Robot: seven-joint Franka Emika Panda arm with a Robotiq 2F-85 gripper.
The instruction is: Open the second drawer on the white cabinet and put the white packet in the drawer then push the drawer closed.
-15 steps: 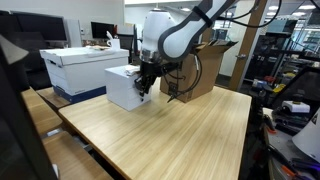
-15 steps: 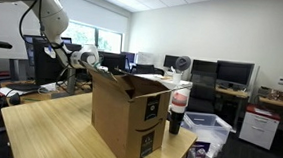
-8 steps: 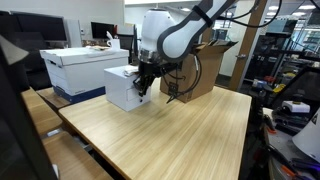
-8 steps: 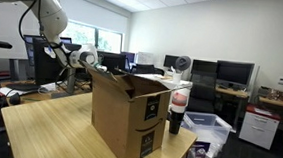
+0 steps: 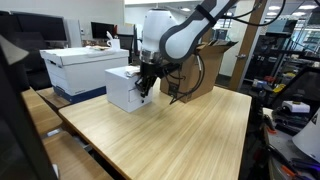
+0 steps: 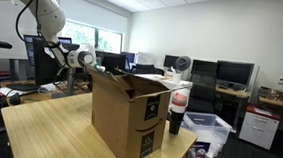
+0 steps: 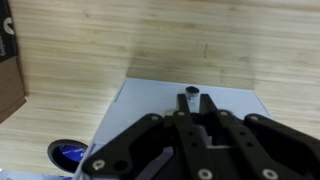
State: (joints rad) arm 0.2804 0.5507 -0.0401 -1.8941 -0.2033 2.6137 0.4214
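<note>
My gripper (image 7: 197,103) looks matt black, the cabinet (image 5: 122,90) smooth matt white, the table (image 5: 180,130) pale wood grain with a soft sheen, the box (image 6: 129,113) rough brown cardboard.

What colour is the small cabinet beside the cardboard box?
White. The cabinet shows best in an exterior view.

In an exterior view the camera looks from off a corner across the wooden table (image 5: 180,130) at the white cabinet (image 5: 125,88) and arm (image 5: 185,30), at mid-distance. In an exterior view from the opposite side, the cardboard box (image 6: 127,113) looms near; both share table, box and arm. The wrist view looks down on the white cabinet from very close.
</note>
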